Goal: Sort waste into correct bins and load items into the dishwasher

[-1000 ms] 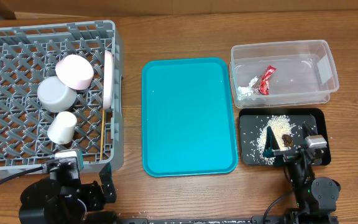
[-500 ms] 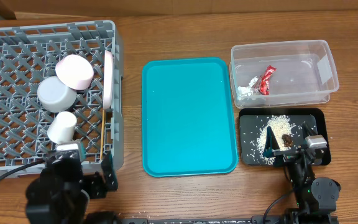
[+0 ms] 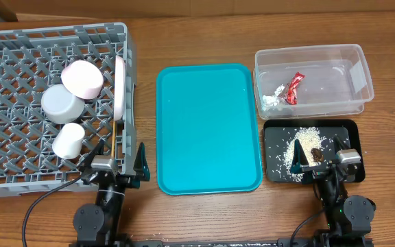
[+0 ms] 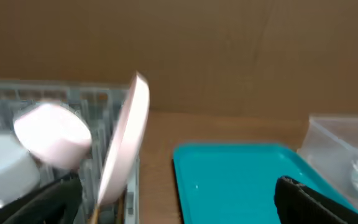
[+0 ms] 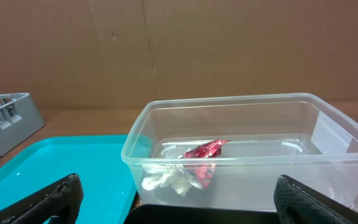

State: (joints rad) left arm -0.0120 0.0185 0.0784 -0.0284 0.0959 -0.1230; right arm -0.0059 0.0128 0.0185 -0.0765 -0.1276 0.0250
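The grey dish rack (image 3: 53, 31) at the left holds a white bowl (image 3: 62, 104), a pink bowl (image 3: 82, 77), a cup (image 3: 68, 140), a large plate (image 3: 120, 86) standing on edge and chopsticks (image 3: 117, 134). The clear tub (image 3: 312, 49) holds the red-and-silver wrapper (image 3: 293, 88). The black tray (image 3: 348, 130) holds rice grains (image 3: 295, 152) and a brown lump (image 3: 315, 152). My left gripper (image 3: 118, 156) is open and empty at the rack's front right corner. My right gripper (image 3: 318, 154) is open and empty over the black tray's front. The right wrist view shows the wrapper (image 5: 204, 152) inside the tub (image 5: 247, 106).
The teal serving tray (image 3: 208, 127) lies bare between the rack and the bins. In the left wrist view the large plate (image 4: 126, 143) stands on edge just ahead at left, with the teal tray (image 4: 241, 180) at right. A cardboard wall runs along the back.
My left arm has swung from a folded pose at the bottom left to stand at the rack's front right corner, jaws open. The right arm has not moved.
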